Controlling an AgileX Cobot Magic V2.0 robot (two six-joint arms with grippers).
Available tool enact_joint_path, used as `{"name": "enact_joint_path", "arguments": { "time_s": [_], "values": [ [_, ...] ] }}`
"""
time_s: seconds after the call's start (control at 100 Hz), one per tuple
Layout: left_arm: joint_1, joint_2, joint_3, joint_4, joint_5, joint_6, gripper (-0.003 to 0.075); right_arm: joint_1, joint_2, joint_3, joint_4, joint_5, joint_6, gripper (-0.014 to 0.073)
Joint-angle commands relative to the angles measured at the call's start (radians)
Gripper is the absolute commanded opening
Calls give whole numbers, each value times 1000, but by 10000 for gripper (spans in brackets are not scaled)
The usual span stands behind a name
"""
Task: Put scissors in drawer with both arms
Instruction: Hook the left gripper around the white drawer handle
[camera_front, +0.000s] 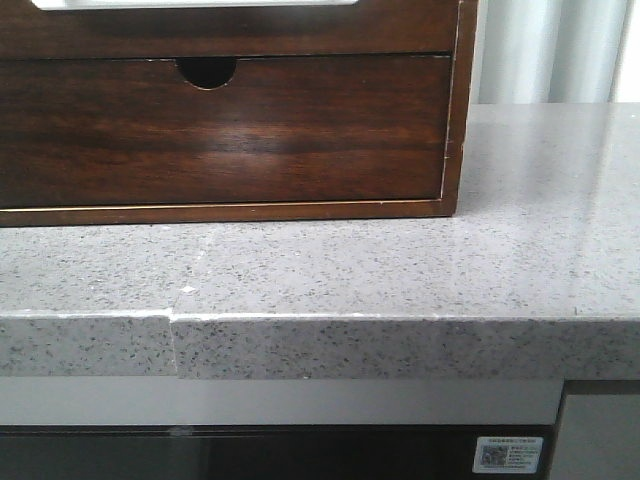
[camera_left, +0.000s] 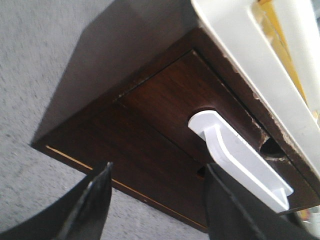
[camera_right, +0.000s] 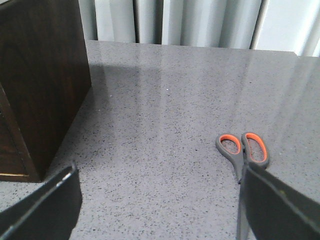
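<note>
The scissors (camera_right: 243, 149), grey with orange-lined handles, lie flat on the grey counter; their blades run behind one finger of my right gripper (camera_right: 160, 171). That gripper is open and empty above the counter, with the scissors just beside that finger. The drawer (camera_front: 230, 30) is the dark brown one at the cabinet's top, with a white plastic piece hooked on its front. It also shows in the left wrist view (camera_left: 225, 70) under a white rim. My left gripper (camera_left: 157, 170) is open and empty, close in front of the cabinet's lower front. Neither gripper shows in the front view.
Another drawer (camera_front: 220, 130) with a half-round notch fills the cabinet below. A white plastic piece (camera_left: 235, 152) sits hooked in a notch. The cabinet's side (camera_right: 45, 75) stands beside the right gripper. The counter's front edge (camera_front: 320, 345) is near, and curtains (camera_right: 175, 22) hang behind.
</note>
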Motion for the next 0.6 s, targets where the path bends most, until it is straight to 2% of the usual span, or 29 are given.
{"name": "enact_joint_path", "arguments": {
  "time_s": [0.0,0.28,0.49,0.59],
  "values": [
    [-1,37,-27,-173,-19,77,368,-15,12,-32,-6,-78,-5,587],
    [-1,157,-29,-669,149,486,368,-15,12,-32,-6,-78,-5,587],
    [-1,290,-29,-950,318,751,368,-15,12,-32,-6,-78,-5,587],
    [-1,359,-45,-965,375,802,368,-15,12,-32,-6,-78,-5,587]
  ]
}}
